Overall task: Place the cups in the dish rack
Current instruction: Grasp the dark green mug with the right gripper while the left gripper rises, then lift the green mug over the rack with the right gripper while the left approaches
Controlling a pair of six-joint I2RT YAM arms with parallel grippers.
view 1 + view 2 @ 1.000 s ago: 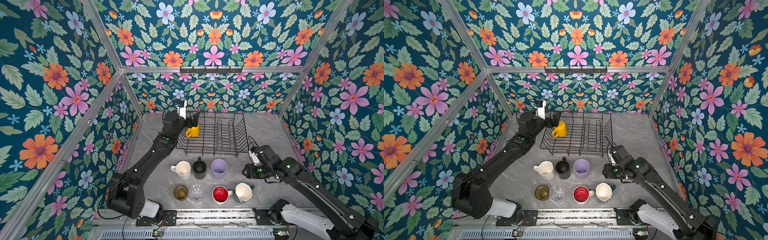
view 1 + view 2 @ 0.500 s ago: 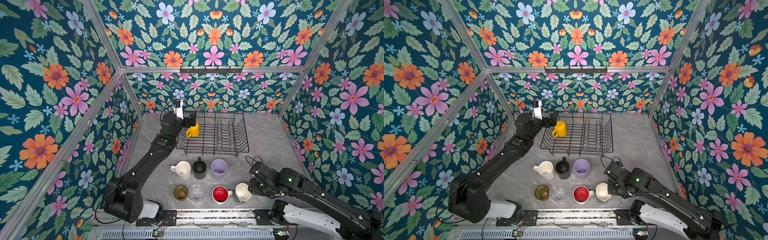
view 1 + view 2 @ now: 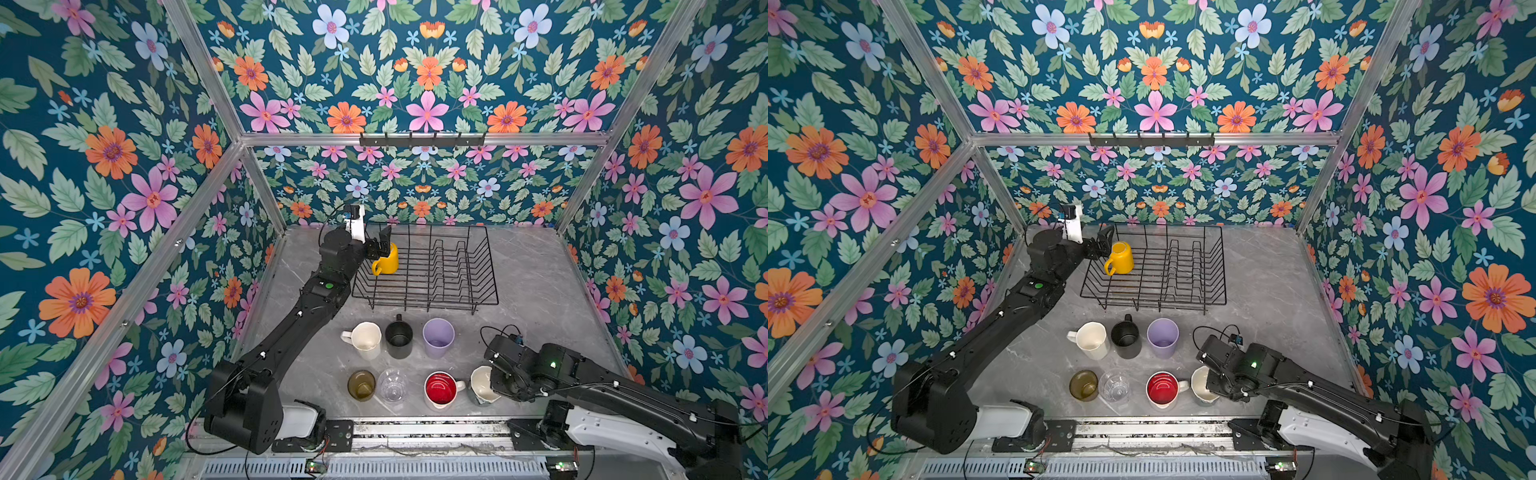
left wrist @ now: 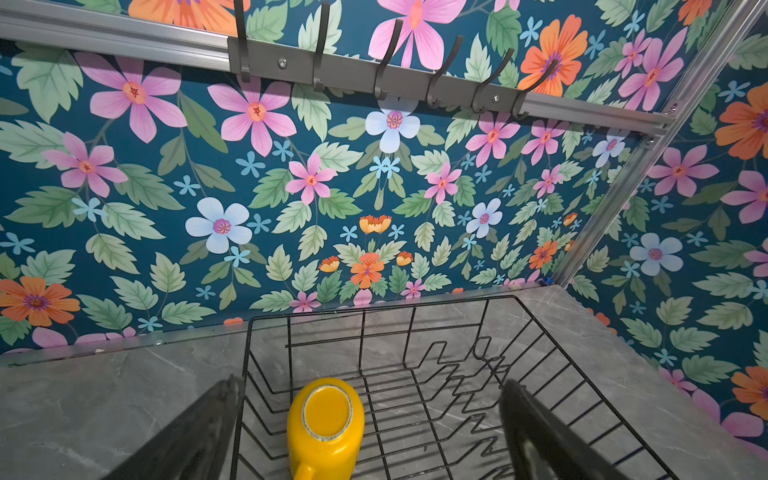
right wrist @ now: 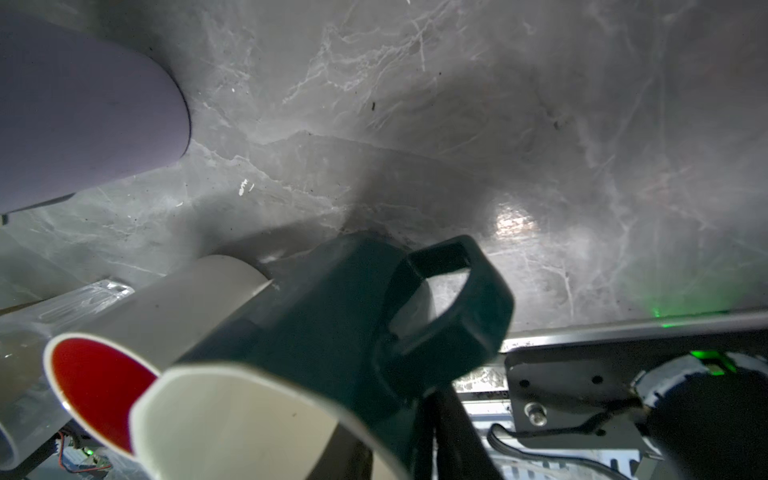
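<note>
In both top views the black wire dish rack stands at the back, with a yellow mug upside down in its left end. My left gripper hangs open just left of and above that mug, touching nothing. My right gripper is closing on the wall of the teal mug, one finger inside and one outside by the handle. Cream mug, black mug, lilac tumbler, olive glass, clear glass and red-inside mug stand in two rows.
A black hook rail is fixed high on the back wall. Flowered walls close in the left, back and right. The metal mounting rail runs along the front edge, close in front of the teal mug.
The right arm has swung down and toward the front onto the teal mug, and its jaws are closing on the rim. The left gripper drew back slightly from the yellow mug, still open.
</note>
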